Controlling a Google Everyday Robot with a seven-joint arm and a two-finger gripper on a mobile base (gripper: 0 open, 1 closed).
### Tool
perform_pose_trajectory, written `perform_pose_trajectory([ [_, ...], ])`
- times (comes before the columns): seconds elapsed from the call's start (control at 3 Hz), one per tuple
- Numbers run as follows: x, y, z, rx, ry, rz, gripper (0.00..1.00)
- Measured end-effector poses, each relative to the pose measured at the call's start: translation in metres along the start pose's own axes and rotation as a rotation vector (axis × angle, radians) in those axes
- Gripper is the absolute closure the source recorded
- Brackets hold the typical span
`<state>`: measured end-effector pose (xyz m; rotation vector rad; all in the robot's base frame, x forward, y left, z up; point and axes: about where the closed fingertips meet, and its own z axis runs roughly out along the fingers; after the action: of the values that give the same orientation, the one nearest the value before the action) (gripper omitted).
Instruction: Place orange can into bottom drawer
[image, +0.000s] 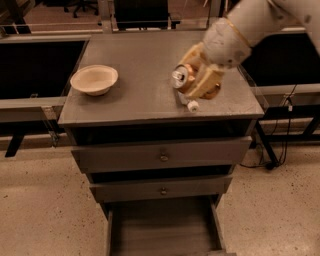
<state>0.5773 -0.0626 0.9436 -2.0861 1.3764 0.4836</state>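
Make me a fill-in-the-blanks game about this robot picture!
1. The gripper holds the orange can in its jaws over the ____ of the cabinet.
2. The bottom drawer is pulled ____.
3. The pale bowl has ____ inside it.
4. The cabinet has ____ drawers.

Missing words: top; open; nothing; three.

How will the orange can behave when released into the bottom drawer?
Held tilted sideways in the gripper above the cabinet top, the round orange can would probably roll on the flat floor of the bottom drawer. Small, so likely light; thin metal may dent under a hard squeeze.
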Motion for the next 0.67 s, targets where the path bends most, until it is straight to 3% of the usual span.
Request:
perform_pose_trajectory([
  [0.33,0.071,0.067,-0.028,0.018,0.025,0.159,1.0],
  [0.67,0.088,0.082,-0.043,0.052,0.036,0.2,1.0],
])
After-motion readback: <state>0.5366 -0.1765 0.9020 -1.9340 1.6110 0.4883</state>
